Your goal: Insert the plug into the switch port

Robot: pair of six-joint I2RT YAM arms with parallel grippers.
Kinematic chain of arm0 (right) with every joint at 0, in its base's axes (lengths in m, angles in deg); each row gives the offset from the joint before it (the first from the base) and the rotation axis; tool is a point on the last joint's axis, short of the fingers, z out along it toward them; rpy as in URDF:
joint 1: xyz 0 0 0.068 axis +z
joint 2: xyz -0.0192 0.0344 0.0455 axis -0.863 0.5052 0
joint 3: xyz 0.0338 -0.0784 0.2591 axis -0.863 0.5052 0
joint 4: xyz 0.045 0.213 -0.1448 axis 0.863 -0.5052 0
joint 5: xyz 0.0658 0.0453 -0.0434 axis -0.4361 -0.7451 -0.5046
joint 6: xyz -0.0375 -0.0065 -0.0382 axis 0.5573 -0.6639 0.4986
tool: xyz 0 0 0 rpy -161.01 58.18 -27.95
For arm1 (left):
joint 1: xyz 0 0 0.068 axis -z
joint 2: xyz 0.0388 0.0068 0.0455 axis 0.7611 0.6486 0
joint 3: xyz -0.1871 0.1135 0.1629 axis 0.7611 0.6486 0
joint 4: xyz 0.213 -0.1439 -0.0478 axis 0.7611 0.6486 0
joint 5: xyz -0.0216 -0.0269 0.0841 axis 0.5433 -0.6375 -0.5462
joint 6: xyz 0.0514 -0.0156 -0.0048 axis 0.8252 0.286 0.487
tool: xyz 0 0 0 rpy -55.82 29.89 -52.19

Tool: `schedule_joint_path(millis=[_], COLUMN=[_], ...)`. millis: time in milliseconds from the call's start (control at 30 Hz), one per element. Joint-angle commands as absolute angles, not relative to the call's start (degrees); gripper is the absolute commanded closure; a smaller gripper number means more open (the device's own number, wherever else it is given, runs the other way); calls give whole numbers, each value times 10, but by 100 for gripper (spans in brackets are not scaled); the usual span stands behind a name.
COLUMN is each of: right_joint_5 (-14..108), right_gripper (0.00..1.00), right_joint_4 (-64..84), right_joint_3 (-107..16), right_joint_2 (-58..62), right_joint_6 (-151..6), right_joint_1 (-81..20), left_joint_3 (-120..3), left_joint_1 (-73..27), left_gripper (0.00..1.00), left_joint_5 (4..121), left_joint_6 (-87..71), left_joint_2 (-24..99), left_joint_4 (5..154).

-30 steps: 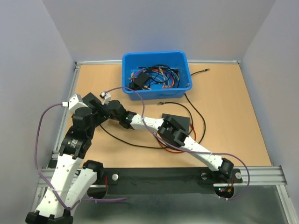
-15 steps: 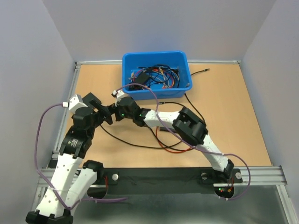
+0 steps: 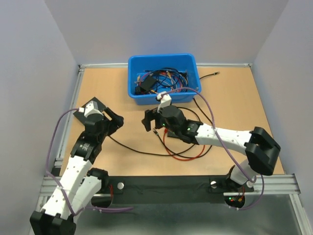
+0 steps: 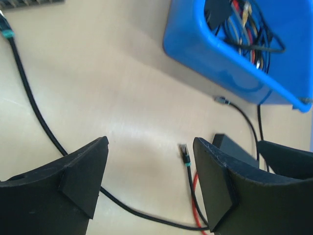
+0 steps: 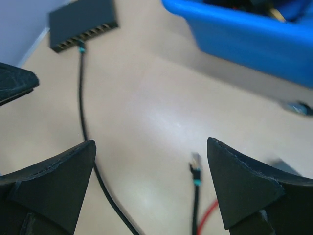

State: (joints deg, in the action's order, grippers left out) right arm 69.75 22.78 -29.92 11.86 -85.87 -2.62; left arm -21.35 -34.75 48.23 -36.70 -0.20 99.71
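The thin red cable (image 3: 182, 155) loops on the table under my right arm. It also shows low in the left wrist view (image 4: 194, 196) and the right wrist view (image 5: 211, 213). Its red-booted plug is not clearly visible. The switch (image 5: 84, 25) is a dark box with a row of ports and one black cable plugged in. Its edge shows in the left wrist view (image 4: 30, 2). My left gripper (image 3: 116, 122) (image 4: 150, 147) and right gripper (image 3: 148, 121) (image 5: 151, 147) are both open and empty, facing each other. A black plug with a teal band (image 4: 185, 152) (image 5: 195, 166) lies between them.
A blue bin (image 3: 164, 78) full of cables stands at the back (image 4: 215, 54) (image 5: 244, 34). Black cables (image 3: 137, 151) trail across the table, one with a metal plug (image 4: 220, 100). The table has raised rails at its left, back and front edges.
My right gripper has drawn back to the right, away from the left gripper, and it has risen. The left arm has moved only a little.
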Motion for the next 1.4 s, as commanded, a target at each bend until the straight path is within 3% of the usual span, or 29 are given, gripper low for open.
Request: schedule_joint_path(millis=[0, 200, 467, 800, 1033, 1367], right_joint_5=[772, 802, 750, 728, 715, 701], right_gripper=[0, 0, 1, 1, 2, 5], right_joint_4=[134, 35, -32, -36, -25, 7], right_joint_3=[-213, -136, -82, -41, -48, -81], right_joint_2=[47, -74, -86, -90, -61, -6], right_joint_6=[-937, -1069, -1170, -1190, -1174, -1148], right_joint_1=[-52, -68, -168, -247, -250, -250], left_joint_3=[-174, -168, -274, -349, -381, -381], left_joint_1=[-319, -203, -102, -71, -61, -59], left_gripper=[20, 21, 22, 23, 24, 26], left_joint_5=[565, 527, 520, 541, 542, 557], left_joint_6=[-372, -412, -418, -406, -398, -395], left_joint_2=[47, 140, 333, 472, 539, 559], left_joint_4=[899, 789, 733, 688, 669, 653])
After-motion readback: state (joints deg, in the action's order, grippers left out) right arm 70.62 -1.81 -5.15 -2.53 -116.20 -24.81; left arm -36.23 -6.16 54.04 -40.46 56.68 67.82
